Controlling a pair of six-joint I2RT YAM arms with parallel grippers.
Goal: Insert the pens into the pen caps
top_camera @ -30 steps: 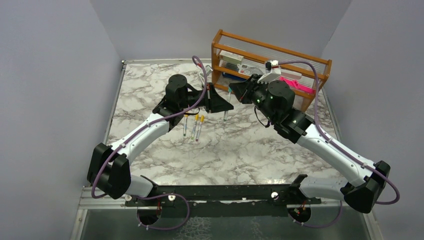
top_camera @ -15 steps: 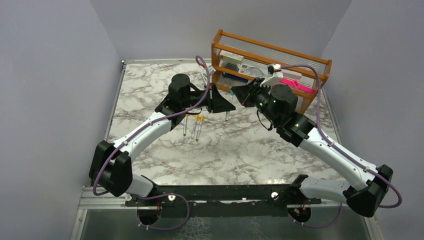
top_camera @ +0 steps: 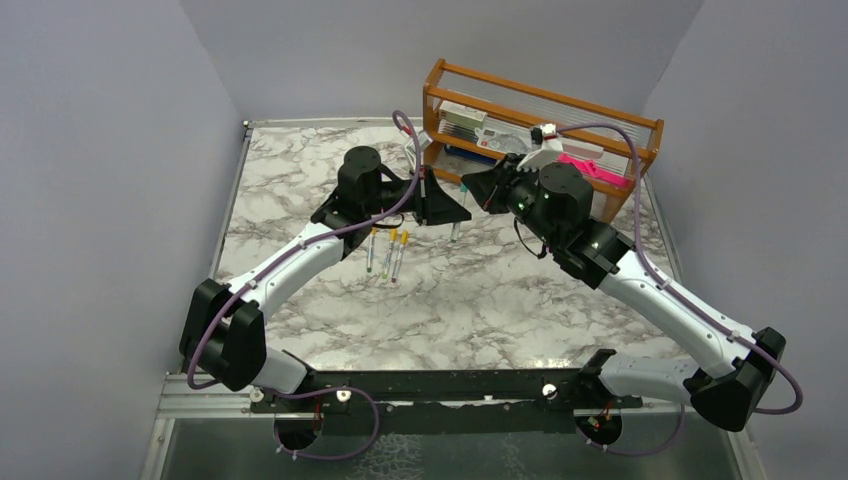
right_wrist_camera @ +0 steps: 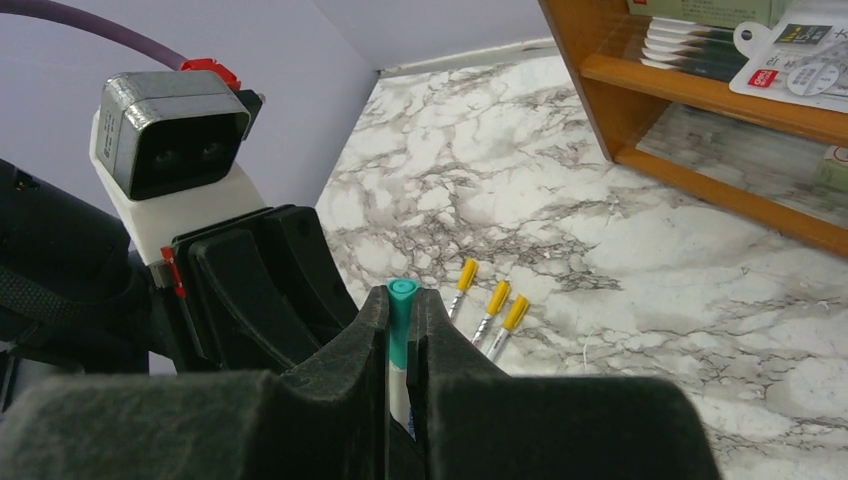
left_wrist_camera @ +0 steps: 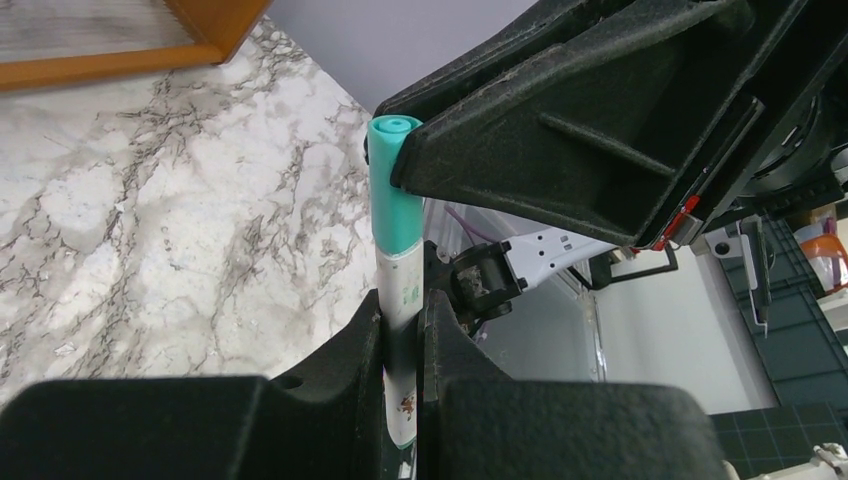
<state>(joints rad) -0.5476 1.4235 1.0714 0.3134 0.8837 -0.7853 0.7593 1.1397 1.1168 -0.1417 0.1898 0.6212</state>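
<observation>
The left gripper [left_wrist_camera: 403,318] was clamped tight on a thin silvery-white pen [left_wrist_camera: 402,280], raised above the marble-patterned bench [top_camera: 480,290]. A short teal-green tubular cap [left_wrist_camera: 392,180] sat on its tip, pinched by the closed right gripper [right_wrist_camera: 402,315]. Three yellow-capped pens [right_wrist_camera: 496,298] lay on the bench nearby.

top external: high behind both arm bases [top_camera: 290,372], looking down across the whole marble surface [top_camera: 300,200].
left wrist: close behind left hand [left_wrist_camera: 403,315], facing along it.
right wrist: close behind right hand [right_wrist_camera: 402,300].
shared: teal-capped pen [left_wrist_camera: 395,200], in both wrist views.
</observation>
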